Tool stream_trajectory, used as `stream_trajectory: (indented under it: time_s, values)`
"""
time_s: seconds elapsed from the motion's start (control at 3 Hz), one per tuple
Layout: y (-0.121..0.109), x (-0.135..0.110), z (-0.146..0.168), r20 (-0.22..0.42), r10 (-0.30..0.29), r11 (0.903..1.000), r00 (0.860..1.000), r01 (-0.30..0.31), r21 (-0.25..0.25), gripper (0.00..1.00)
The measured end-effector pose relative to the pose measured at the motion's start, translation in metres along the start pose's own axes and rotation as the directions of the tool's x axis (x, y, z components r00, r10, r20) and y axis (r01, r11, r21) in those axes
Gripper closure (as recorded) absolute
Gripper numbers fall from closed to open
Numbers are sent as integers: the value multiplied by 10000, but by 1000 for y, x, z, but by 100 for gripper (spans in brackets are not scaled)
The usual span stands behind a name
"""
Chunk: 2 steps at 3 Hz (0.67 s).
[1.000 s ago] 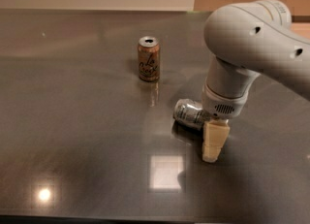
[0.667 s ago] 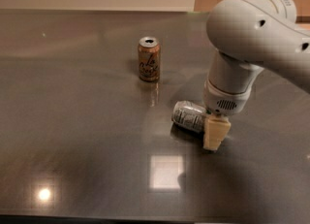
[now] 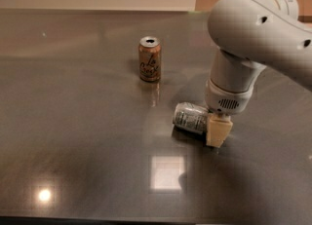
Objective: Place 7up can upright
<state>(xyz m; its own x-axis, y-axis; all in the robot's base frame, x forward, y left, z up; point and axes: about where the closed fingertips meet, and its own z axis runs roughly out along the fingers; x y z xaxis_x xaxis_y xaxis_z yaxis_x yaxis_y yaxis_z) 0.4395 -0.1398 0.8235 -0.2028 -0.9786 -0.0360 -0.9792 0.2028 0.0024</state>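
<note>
The 7up can (image 3: 190,117), silver with green lettering, lies on its side on the dark reflective table (image 3: 78,136), right of centre. My gripper (image 3: 216,132) comes down from the big white arm (image 3: 253,29) and sits at the can's right end, touching or nearly touching it. The arm's wrist hides the can's right end and the far side of the gripper.
A brown-orange can (image 3: 149,59) with script lettering stands upright behind and to the left of the 7up can, well apart from it. A pale wall runs along the table's far edge (image 3: 97,9). Lamp glare shows on the table near the front.
The gripper has shifted slightly up and right against the can's right end. The 7up can still lies on its side in nearly the same place. The brown can has not moved.
</note>
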Motion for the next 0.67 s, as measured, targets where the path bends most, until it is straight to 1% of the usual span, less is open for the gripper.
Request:
stream_trajectory:
  time_s: [0.33, 0.67]
  values:
    - [3, 13, -11, 677, -98, 9999, 9977, 91, 102, 100]
    - [4, 25, -21, 1192, -180, 9997, 9927, 159, 184, 82]
